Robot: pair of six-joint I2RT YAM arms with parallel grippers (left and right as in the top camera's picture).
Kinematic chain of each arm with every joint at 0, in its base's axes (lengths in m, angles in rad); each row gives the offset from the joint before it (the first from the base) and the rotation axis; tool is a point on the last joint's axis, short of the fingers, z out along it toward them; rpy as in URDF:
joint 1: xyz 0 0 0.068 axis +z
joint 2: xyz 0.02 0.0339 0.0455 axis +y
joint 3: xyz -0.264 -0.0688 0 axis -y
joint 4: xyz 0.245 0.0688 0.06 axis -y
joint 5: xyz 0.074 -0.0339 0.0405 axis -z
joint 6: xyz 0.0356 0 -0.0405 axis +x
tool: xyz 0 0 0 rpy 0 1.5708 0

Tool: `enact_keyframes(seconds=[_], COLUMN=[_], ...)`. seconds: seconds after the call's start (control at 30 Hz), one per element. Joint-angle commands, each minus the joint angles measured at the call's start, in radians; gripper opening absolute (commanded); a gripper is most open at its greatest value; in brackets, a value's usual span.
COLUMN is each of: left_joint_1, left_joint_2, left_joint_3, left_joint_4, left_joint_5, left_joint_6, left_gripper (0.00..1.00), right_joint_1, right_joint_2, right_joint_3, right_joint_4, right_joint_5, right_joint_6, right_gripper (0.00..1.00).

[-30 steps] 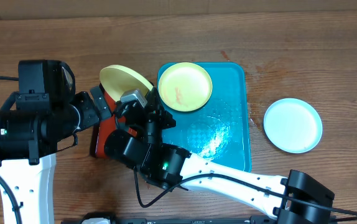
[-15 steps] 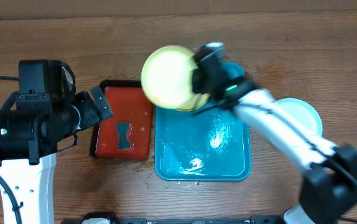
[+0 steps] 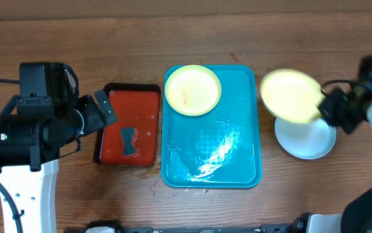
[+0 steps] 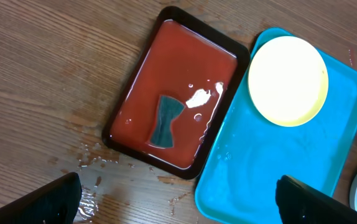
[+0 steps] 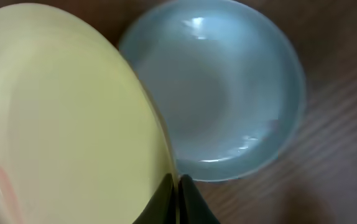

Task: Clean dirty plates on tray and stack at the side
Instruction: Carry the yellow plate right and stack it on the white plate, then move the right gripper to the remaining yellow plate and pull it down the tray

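Right claw [image 5: 177, 186], closed on rim of yellow plate [image 3: 291, 96] above blue plate [image 3: 309, 144] at frame right: plate may be dropped askew if released tilted.

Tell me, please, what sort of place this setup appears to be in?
Probably a robotics lab bench staged for dishwashing practice, not a real kitchen: a wood-grain table, a wet turquoise tray beside a wet red tray, and the right gripper holding a yellow plate.

Yellow plate [image 5: 60, 118] (in end effector [image 5: 177, 186]) over pale-blue plate [image 5: 228, 93]
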Motion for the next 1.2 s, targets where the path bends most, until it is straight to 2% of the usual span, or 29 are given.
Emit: enact_keyframes(seconds=[0.0, 0.2, 0.33, 0.43, 0.5, 0.6, 0.77, 0.83, 0.87, 0.93, 1.1, 1.17], left_joint_1=[-0.001, -0.001, -0.001, -0.001, -0.001, -0.001, -0.001, -0.001, -0.001, -0.001, -0.001, -0.001], left_joint_2=[0.002, 0.002, 0.002, 0.002, 0.002, 0.002, 0.002, 0.002, 0.002, 0.002, 0.002, 0.002], left_joint_3=[0.009, 0.009, 0.009, 0.009, 0.009, 0.009, 0.009, 0.009, 0.009, 0.009, 0.009, 0.009], left_joint_4=[0.002, 0.002, 0.002, 0.002, 0.002, 0.002, 0.002, 0.002, 0.002, 0.002, 0.002, 0.002], left_joint_5=[0.004, 0.004, 0.004, 0.004, 0.004, 0.004, 0.004, 0.004, 0.004, 0.004, 0.004, 0.004], left_joint_6=[0.008, 0.008, 0.008, 0.008, 0.008, 0.008, 0.008, 0.008, 0.008, 0.008, 0.008, 0.008], left_gripper=[1.0, 1.0, 1.0, 1.0, 1.0, 1.0, 1.0, 1.0, 1.0, 1.0, 1.0, 1.0], right_joint_1=[-0.07, -0.128, -0.126, -0.122, -0.105, -0.039, 0.141, 0.214, 0.244, 0.326, 0.363, 0.363], right_joint_2=[-0.001, -0.001, -0.023, -0.089, -0.186, -0.337, -0.484, -0.504, -0.504, -0.469, -0.34, -0.253], right_joint_3=[-0.104, -0.305, -0.311, -0.277, -0.23, -0.152, -0.103, -0.103, -0.103, -0.124, -0.197, -0.227], right_joint_4=[0.031, 0.209, 0.212, 0.177, 0.134, 0.083, 0.106, 0.112, 0.111, 0.121, 0.194, 0.253], right_joint_5=[0.01, 0.01, 0.025, 0.026, 0.026, 0.014, -0.039, -0.035, -0.027, 0.026, 0.103, 0.093], right_joint_6=[-0.042, -0.016, -0.015, -0.016, -0.017, -0.022, -0.137, -0.14, -0.14, -0.137, -0.064, -0.064], right_gripper=[0.04, 0.04, 0.04, 0.32, 0.42, 0.45, 0.46, 0.41, 0.35, 0.15, 0.04, 0.04])
